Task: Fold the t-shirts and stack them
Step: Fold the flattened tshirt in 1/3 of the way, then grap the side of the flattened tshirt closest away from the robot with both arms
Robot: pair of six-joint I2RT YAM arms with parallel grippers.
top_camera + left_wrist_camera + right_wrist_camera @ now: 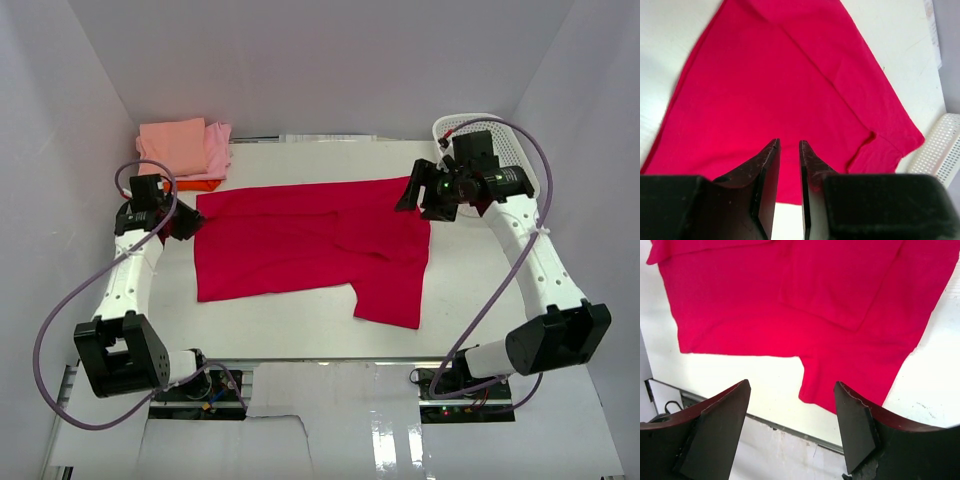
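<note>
A large, plain crimson-red cloth t-shirt point(290, 250) is lying spread across the middle of the white table point(480, 300), its long side running left to right. One sleeve-like flap is jutting out from its right part toward the near edge. In the right wrist view a panel of the same red cloth is lying folded over the top of the shirt.

At the far left corner a small pile of folded shirts is sitting apart from the red one. It is made up of a salmon-pink cloth shirt point(172, 145) on top, a light pink one point(217, 150) showing beside and under it, and an orange one point(196, 185) peeking out at the bottom.

The left gripper point(789, 142) is sitting at the left edge of the red shirt. Its two black fingers are drawn close together, with only a narrow slit between them. Red cloth is showing through that slit, but none of it is pinched there; it is simply lying underneath.

The right gripper point(792, 384) is hovering above the right end of the red shirt. Its jaws are spread wide with nothing between them, so it is released. A white plastic lattice basket point(940, 150) is standing at the far right, just past the shirt's end.
</note>
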